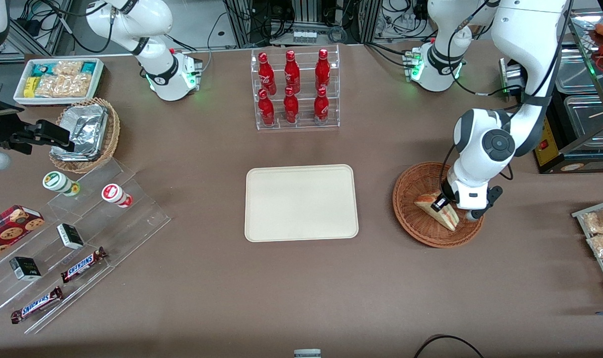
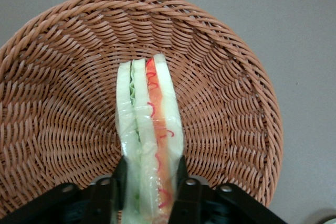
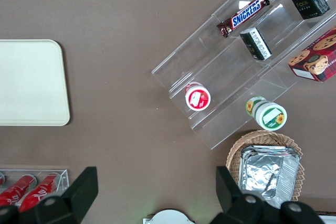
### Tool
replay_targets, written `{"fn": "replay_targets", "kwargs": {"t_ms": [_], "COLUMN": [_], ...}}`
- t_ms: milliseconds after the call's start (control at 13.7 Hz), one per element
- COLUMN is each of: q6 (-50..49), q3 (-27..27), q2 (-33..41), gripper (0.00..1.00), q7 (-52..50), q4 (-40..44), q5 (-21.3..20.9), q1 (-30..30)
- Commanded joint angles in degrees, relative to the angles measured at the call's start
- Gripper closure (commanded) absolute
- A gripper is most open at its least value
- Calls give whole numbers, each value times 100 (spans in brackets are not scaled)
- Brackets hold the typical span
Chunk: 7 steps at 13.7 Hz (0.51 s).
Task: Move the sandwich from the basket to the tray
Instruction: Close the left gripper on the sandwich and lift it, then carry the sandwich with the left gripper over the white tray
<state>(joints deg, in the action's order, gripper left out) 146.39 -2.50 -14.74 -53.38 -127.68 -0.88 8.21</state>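
One step is looking done: your left gripper [image 2: 149, 192] is pinching the clear-wrapped triangular sandwich [image 2: 149, 129], which is sitting inside the round reddish-brown wicker basket [image 2: 63, 103]. You are facing the lift and the carry to the bare cream rectangular tray [image 1: 301, 203].

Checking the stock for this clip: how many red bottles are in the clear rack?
6, all in the clear rack, farther from the front camera than the tray: three on the upper tier and three on the lower tier. None looks hidden.
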Motion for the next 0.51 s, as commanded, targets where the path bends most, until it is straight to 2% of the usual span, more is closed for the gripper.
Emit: {"fn": "replay_targets", "kwargs": {"t_ms": [0,219,365,438], "q6": [-555,-2135,-3094,-3403], "q3": [39,30,4,4], "q2": [409,709,535,351], "gripper": [100,100,100,100], "q7": [-138,-102,143,196], "q4": [137,1170,2163,2647], "q5": [-79,-131,-692,-703], "q1": [93,364,795,1023]}}
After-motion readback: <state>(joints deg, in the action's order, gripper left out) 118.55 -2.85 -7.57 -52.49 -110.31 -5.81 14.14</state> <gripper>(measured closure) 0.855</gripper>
